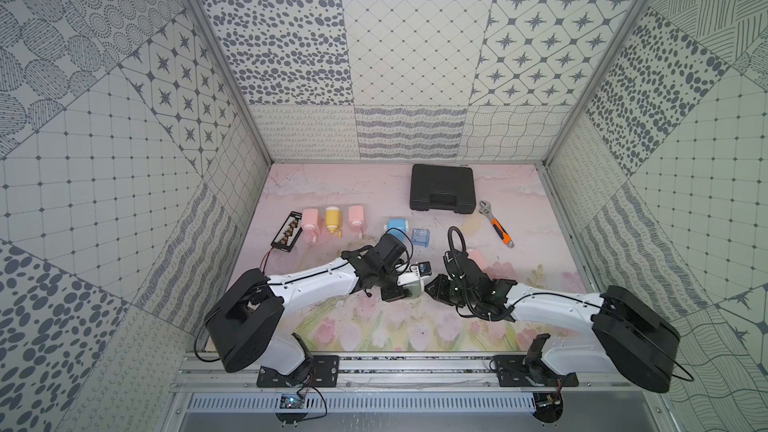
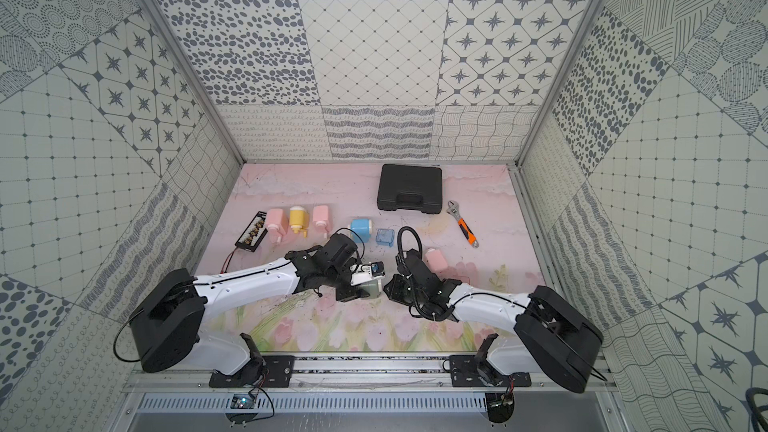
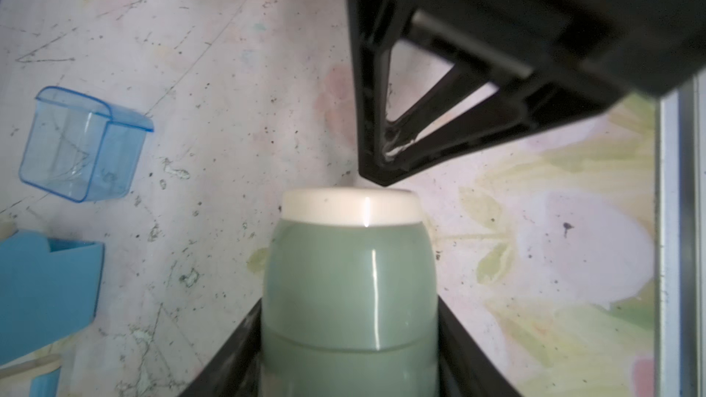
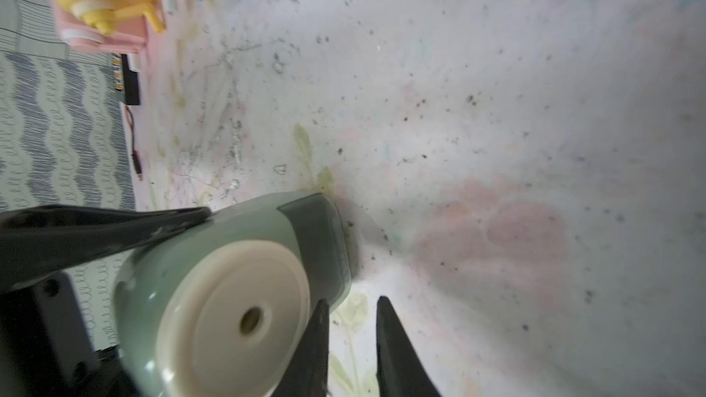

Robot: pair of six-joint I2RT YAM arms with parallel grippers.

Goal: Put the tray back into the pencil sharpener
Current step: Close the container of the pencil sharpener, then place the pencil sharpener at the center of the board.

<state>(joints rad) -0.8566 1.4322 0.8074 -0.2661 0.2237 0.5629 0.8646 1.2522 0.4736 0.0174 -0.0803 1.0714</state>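
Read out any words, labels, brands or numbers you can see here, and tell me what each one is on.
No text is readable in any view.
clear blue tray: a faint mark on one wall, too blurred to read.
black strip board: tiny markings, too small to read.
green sharpener, black case, wrench: no lettering shows.

tray (image 1: 420, 238) just right of sharpener (image 1: 398, 228), case (image 1: 442, 188) behind, wrench (image 1: 496, 224) right of case
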